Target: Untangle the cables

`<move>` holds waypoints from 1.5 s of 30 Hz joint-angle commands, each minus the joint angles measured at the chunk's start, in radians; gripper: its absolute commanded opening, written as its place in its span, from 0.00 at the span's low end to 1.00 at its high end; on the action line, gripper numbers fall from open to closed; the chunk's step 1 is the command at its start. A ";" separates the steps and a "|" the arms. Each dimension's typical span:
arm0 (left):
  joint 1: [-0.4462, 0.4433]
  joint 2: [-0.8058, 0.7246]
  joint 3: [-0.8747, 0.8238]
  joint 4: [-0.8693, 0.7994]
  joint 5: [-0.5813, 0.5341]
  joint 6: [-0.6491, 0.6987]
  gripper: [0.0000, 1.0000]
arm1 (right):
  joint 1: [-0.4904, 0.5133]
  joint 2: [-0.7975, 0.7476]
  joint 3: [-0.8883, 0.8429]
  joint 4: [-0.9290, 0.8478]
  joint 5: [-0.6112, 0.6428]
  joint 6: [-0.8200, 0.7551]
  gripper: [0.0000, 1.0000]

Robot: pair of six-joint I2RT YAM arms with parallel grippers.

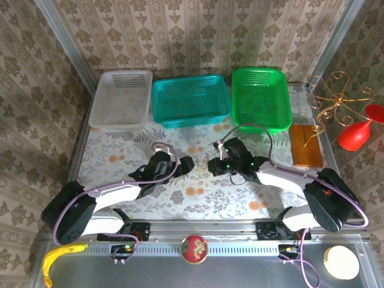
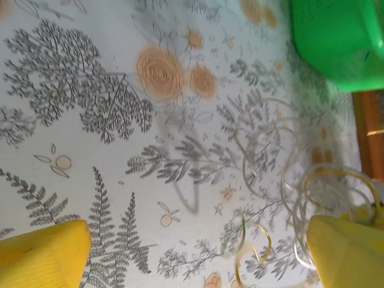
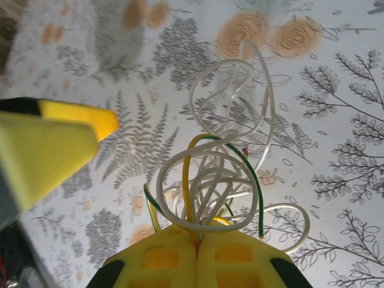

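Observation:
The cables (image 3: 216,174) are a knotted clump of white, yellow and green cords hanging just above the flowered tablecloth. My right gripper (image 3: 198,240) is shut on the clump's lower strands, its yellow fingers pressed together. In the left wrist view the cables (image 2: 282,174) show as blurred pale loops on the right, close to the right finger (image 2: 348,252). My left gripper (image 2: 198,240) is open with nothing between its fingers. One of its yellow fingers (image 3: 48,144) shows left of the clump. From above, the left gripper (image 1: 186,163) and right gripper (image 1: 211,166) face each other at mid-table.
A white basket (image 1: 123,96), a teal basket (image 1: 191,99) and a green basket (image 1: 261,96) line the back. A wooden board (image 1: 306,147) lies at the right. A banana (image 1: 60,255) and a red ball (image 1: 194,248) rest on the front ledge.

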 commanded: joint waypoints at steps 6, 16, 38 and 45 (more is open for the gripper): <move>0.026 -0.032 0.010 0.104 0.069 -0.034 0.81 | -0.007 -0.062 -0.052 0.097 -0.097 -0.035 0.00; -0.016 0.039 -0.009 0.212 0.081 -0.003 0.68 | -0.025 -0.057 -0.039 0.082 -0.056 0.008 0.00; -0.203 0.136 -0.001 0.262 0.009 0.349 0.70 | -0.056 -0.011 0.065 -0.010 -0.021 0.127 0.00; -0.206 0.182 0.033 0.275 0.011 0.362 0.70 | -0.053 -0.012 0.059 0.006 -0.033 0.145 0.00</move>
